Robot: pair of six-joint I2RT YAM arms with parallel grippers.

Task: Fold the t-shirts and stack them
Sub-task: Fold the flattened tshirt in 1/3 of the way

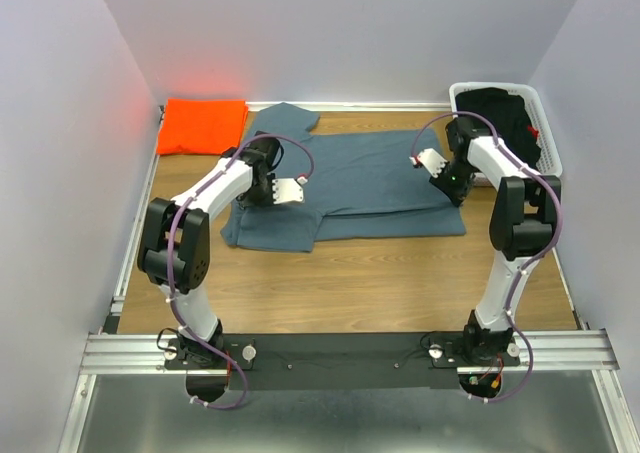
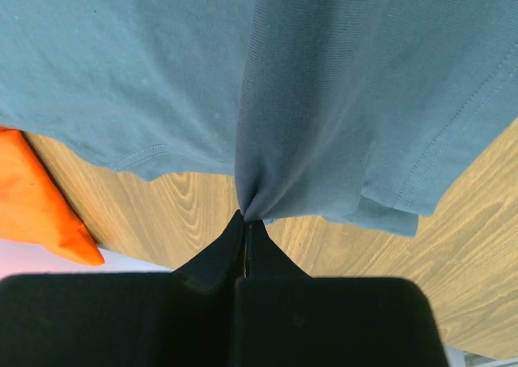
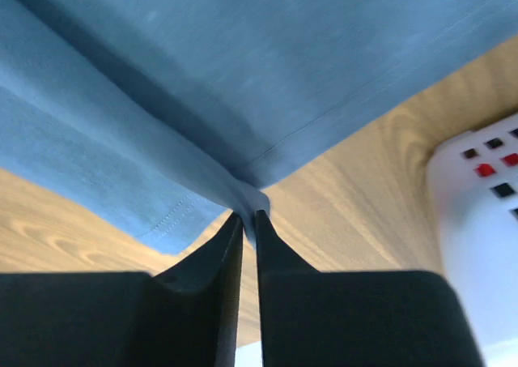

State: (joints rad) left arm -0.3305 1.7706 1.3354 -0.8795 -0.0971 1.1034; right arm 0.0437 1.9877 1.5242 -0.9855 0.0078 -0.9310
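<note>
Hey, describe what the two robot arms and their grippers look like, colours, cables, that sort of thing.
Both the left arm and right arm have white links with bulky black joints. A thin purple cable loops loosely along each. The left gripper and right gripper have matte black fingers tapering to narrow tips, on black bodies in the top view.

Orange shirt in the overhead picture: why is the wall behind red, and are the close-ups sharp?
Top view: the orange t-shirt glares, tinting the wall red. Left wrist view: the blue-grey t-shirt shows crisp weave. Right wrist view: softer, the white basket blurred.
</note>
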